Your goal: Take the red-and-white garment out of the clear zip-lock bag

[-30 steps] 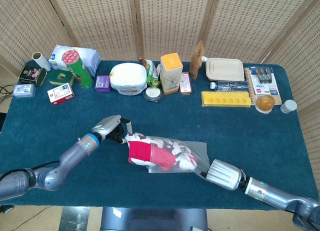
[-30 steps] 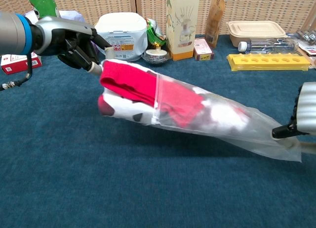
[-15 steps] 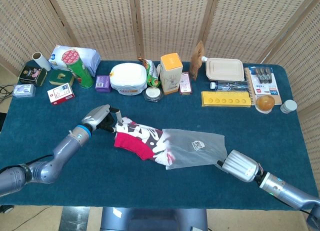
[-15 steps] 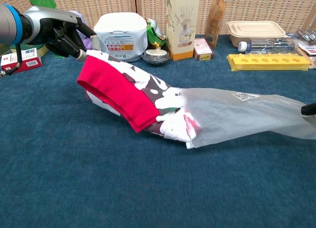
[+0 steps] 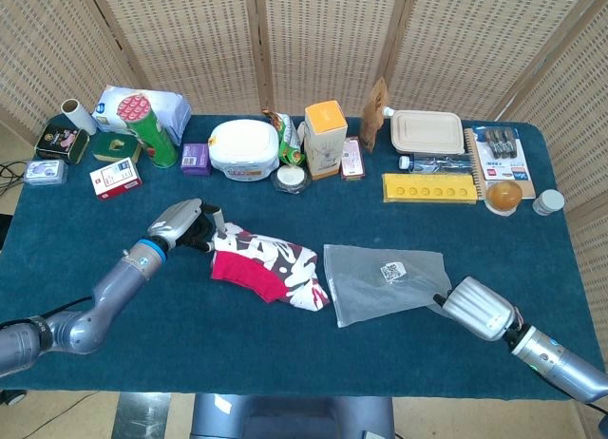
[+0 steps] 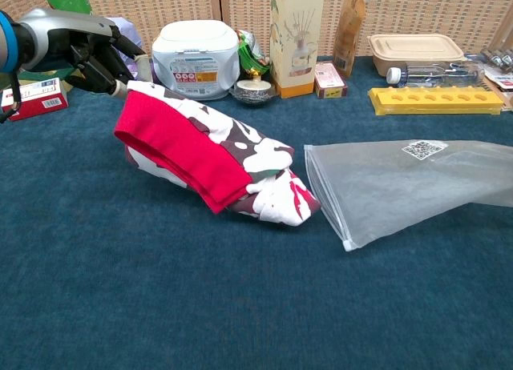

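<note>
- Covering the table is dark blue cloth, bare along the near edge between the two arms.
- Right hand sits near the front right, at the bag's corner; whether its fingers pinch the bag I cannot tell.
- Bag lies flat and empty, mouth toward the garment, a narrow gap between them.
- Garment rests wholly outside the bag, left of centre, red band up.
- Left hand pinches the garment's left end, fingers curled.
- Bare cloth separates these from a far row: boxes, a can, a tub, a yellow tray.
- Wicker screens close the back.
</note>
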Robot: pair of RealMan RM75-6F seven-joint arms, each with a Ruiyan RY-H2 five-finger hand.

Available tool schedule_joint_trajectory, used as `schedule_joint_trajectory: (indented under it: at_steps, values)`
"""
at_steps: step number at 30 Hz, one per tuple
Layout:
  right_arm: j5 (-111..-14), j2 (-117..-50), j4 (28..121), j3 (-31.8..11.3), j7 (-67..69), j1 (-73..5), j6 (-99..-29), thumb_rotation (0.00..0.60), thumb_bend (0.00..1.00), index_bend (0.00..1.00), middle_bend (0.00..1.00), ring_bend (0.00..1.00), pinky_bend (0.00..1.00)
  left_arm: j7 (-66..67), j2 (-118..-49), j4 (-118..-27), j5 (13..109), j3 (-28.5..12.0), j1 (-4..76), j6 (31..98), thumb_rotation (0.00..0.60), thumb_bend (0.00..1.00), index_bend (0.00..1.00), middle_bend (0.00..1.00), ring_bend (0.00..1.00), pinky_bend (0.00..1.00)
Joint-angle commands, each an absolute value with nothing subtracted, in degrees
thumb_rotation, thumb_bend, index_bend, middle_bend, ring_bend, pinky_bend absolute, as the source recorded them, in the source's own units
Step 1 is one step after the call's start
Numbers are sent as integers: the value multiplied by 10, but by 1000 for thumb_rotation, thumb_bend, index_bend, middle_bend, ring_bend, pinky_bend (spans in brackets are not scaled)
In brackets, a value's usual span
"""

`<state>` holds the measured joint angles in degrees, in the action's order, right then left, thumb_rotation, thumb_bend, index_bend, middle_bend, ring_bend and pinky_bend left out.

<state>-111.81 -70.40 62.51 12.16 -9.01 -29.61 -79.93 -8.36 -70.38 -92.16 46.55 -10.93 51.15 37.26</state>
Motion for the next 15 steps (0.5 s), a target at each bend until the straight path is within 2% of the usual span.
schedule_joint_trajectory:
  at_steps: [1, 4, 6, 10, 13, 15]
  values:
    - [-1098, -695, 635, 109, -92, -286, -798, 600, 196, 313, 479, 782, 865, -96, -680, -937, 499, -106, 488, 379, 600, 188, 64, 282, 166, 380]
    - [-1079, -690, 645, 100, -80, -276, -801, 600, 103, 209, 385, 665, 770, -88, -662, -943, 529, -97, 469, 401, 600, 124, 3, 137, 31, 210]
    - [-1070, -688, 652, 95, -66, -271, -806, 600, 69, 156, 335, 604, 738, -82, -654, -947, 542, -93, 458, 419, 600, 96, 0, 94, 3, 165]
    - [-1057, -687, 660, 89, -47, -264, -808, 600, 45, 114, 275, 515, 670, -82, -643, -957, 555, -91, 438, 446, 600, 80, 0, 83, 0, 143]
    - [-1049, -685, 669, 84, -30, -259, -811, 600, 46, 115, 269, 497, 644, -78, -627, -967, 560, -88, 424, 461, 600, 82, 0, 83, 0, 143]
    - [-1032, -681, 678, 73, -4, -253, -820, 600, 46, 120, 273, 495, 636, -73, -606, -987, 573, -82, 400, 496, 600, 97, 0, 84, 0, 147]
